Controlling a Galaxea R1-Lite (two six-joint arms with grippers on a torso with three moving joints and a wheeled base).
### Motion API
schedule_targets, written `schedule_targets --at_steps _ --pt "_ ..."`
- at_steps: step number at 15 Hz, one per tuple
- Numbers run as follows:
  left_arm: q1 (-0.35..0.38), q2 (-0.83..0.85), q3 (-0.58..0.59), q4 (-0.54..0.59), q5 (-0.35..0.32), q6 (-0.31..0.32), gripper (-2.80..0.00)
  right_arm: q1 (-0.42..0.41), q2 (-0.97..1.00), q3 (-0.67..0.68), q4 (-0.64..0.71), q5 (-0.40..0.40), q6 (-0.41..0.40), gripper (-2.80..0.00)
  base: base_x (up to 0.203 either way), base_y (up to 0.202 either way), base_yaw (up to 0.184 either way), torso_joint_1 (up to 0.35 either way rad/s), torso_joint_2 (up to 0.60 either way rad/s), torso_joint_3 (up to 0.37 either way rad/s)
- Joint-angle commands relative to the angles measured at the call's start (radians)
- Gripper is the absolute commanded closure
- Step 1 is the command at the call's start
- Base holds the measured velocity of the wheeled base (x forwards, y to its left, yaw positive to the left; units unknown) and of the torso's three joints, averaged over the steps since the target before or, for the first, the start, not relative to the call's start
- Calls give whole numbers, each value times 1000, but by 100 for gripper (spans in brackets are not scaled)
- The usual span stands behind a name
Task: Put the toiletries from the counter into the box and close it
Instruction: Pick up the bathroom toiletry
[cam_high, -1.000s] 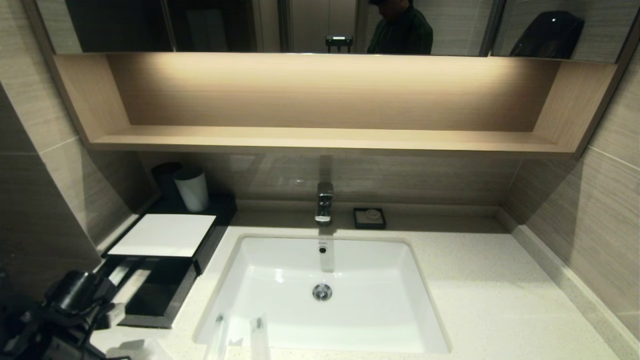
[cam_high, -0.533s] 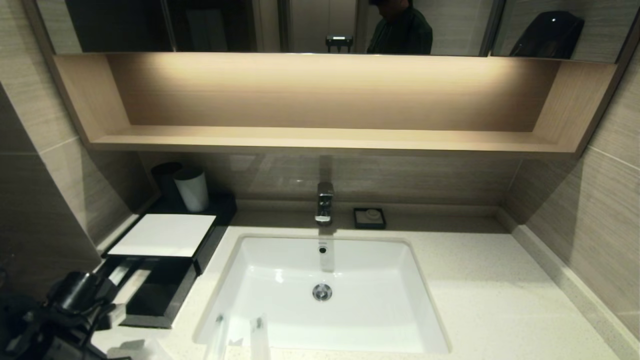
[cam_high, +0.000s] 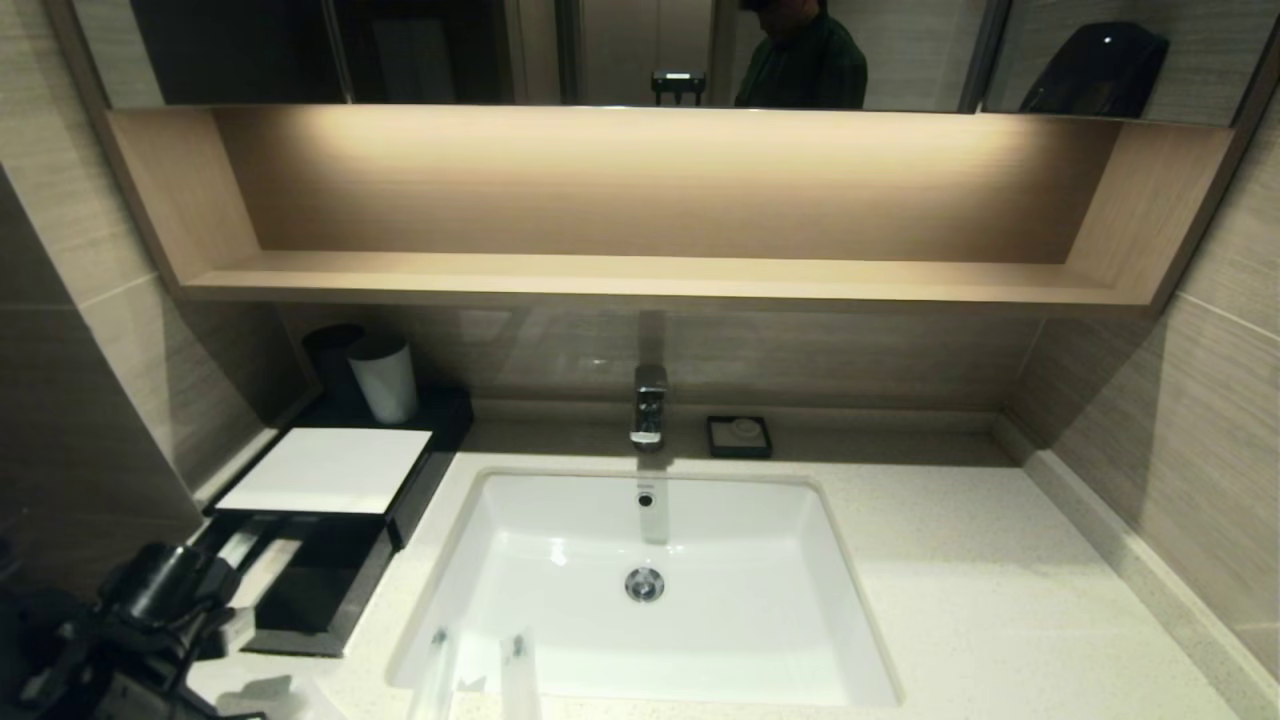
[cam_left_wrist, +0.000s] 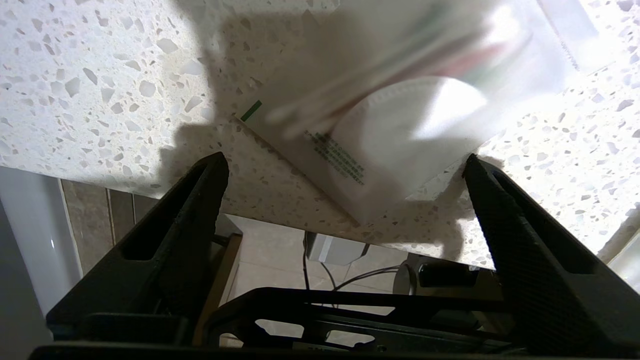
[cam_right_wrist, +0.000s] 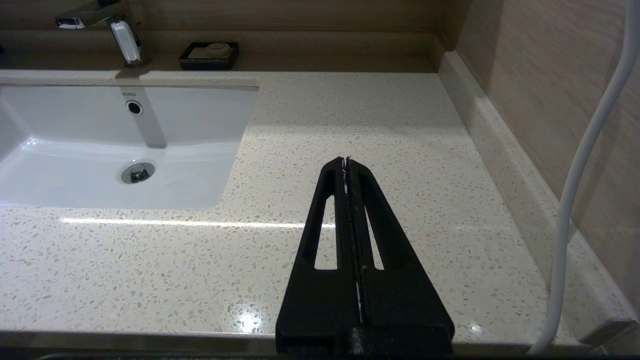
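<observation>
The black box with its white top panel stands at the counter's left, and its front drawer is pulled out. My left gripper hangs open over the counter's front edge, with its fingers on either side of one corner of a square clear packet holding a white round item. The fingers do not touch it. That packet lies at the front left, below my left arm. Two long narrow packets lie at the basin's front rim. My right gripper is shut and empty.
A white basin with a tap fills the counter's middle. A small black dish sits behind it. White and black cups stand behind the box. A wooden shelf runs above. Walls close both sides.
My left arm has stayed in place near the open drawer. The packets, the box and the right arm have not moved.
</observation>
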Motion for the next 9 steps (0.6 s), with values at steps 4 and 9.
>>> schedule_targets --at_steps 4,9 --pt "0 13 0 1 2 0 -280 0 0 0 0 0 0 0 0 0 0 0 0 0" --pt "-1 16 -2 1 2 0 -280 0 0 0 0 0 0 0 0 0 0 0 0 0"
